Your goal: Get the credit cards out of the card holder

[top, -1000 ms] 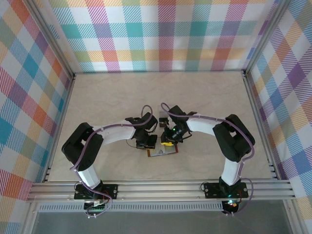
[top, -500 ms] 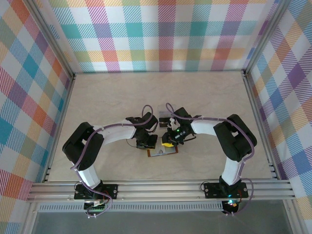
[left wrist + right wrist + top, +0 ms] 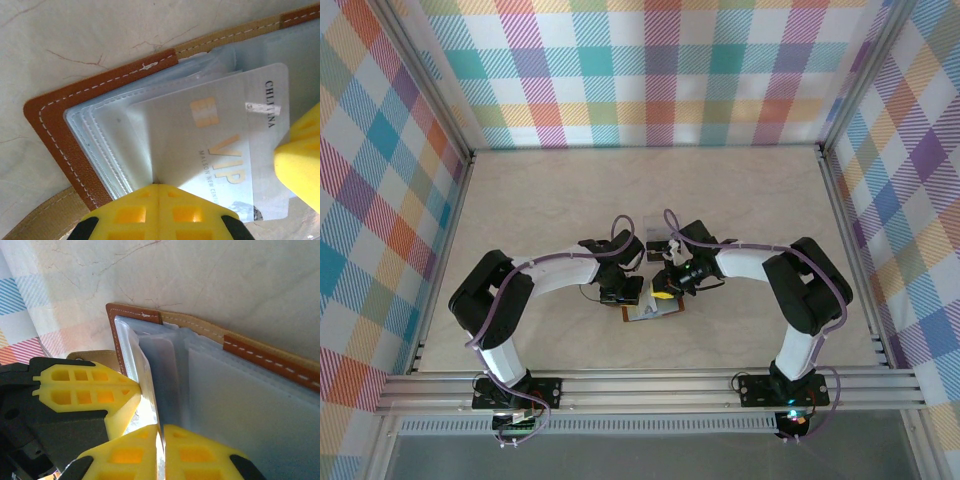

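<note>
R fingers (image 3: 200, 452) still closing, about to pinch edge of VIP card (image 3: 225, 150), partly out of card holder (image 3: 55, 130) open on worktop (image 3: 570, 200). L fingers (image 3: 150, 207) shut, pinning sleeves (image 3: 100, 125). Nearly ready to pull.

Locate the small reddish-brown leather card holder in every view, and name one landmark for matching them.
Top external: the reddish-brown leather card holder lies low centre.
Left wrist: card holder spans the picture, its stitched corner at left.
Right wrist: card holder edge runs upper left to right, clear pockets below.
Landmark: the loose white stitch knot beside the tan strip, in both wrist views; too small from above.
</note>
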Robot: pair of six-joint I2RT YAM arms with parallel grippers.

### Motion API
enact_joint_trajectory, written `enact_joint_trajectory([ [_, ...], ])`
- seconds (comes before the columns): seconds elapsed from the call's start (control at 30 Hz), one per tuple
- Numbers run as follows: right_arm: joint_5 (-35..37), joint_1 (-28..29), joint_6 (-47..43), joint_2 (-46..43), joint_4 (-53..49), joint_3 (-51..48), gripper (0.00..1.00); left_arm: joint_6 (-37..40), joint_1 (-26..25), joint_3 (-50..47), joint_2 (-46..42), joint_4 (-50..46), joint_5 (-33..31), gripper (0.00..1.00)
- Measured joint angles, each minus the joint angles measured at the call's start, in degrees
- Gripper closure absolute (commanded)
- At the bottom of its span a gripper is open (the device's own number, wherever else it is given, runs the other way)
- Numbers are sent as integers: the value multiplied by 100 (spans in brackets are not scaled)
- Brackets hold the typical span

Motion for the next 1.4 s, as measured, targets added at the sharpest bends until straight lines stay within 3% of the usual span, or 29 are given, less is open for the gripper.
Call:
enact_joint_trajectory([
  [0.3, 352, -15, -179, -234, -365, 11, 95, 0, 0, 0, 0, 0, 4, 100],
  [0.7, 1338, -17, -774, -590, -1751, 509, 97, 0, 0, 0, 0, -2, 4, 100],
  [1.0, 1443, -20, -824, -601, -1895, 544, 95, 0, 0, 0, 0, -2, 7, 100],
  [1.2, 1311, -20, -813, -592, -1836, 544, 86, 0, 0, 0, 0, 0, 7, 100],
  [1.4, 1119, 13, -726, -476, -1672, 544, 87, 0, 0, 0, 0, 0, 7, 100],
])
